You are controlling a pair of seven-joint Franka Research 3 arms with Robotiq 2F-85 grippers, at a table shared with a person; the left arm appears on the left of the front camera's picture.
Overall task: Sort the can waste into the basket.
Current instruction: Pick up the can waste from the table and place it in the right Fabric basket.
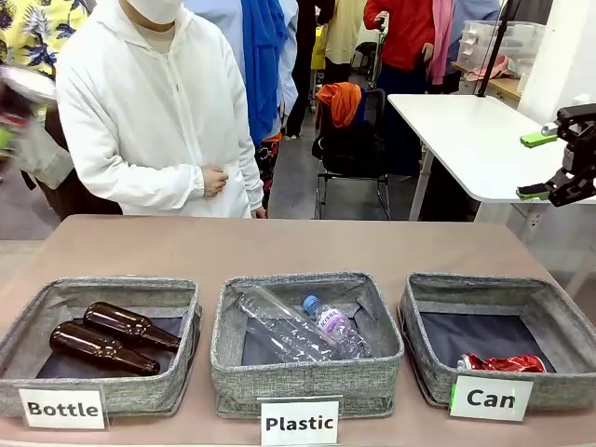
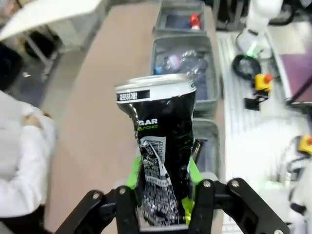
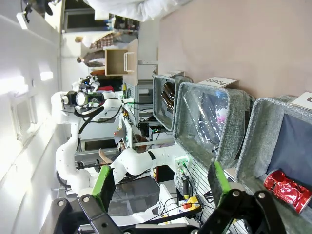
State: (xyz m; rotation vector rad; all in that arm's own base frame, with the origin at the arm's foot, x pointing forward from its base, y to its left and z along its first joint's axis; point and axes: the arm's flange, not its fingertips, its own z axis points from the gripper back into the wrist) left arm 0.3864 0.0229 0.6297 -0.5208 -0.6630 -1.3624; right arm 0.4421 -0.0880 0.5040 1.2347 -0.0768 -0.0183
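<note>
While the left gripper (image 2: 163,195) clamps the black can (image 2: 158,146), carrying it to the "Can" basket (image 1: 559,321) comes next (right gripper (image 1: 557,166) open, empty).

The brown worktop (image 1: 279,247) carries three grey bins in a row: Bottle bin (image 1: 56,307), Plastic bin (image 1: 372,358), Can basket (image 1: 559,321).

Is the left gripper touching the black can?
Touching. In the left wrist view, the left gripper has its green pads pressed against both sides of the dented black can.
</note>
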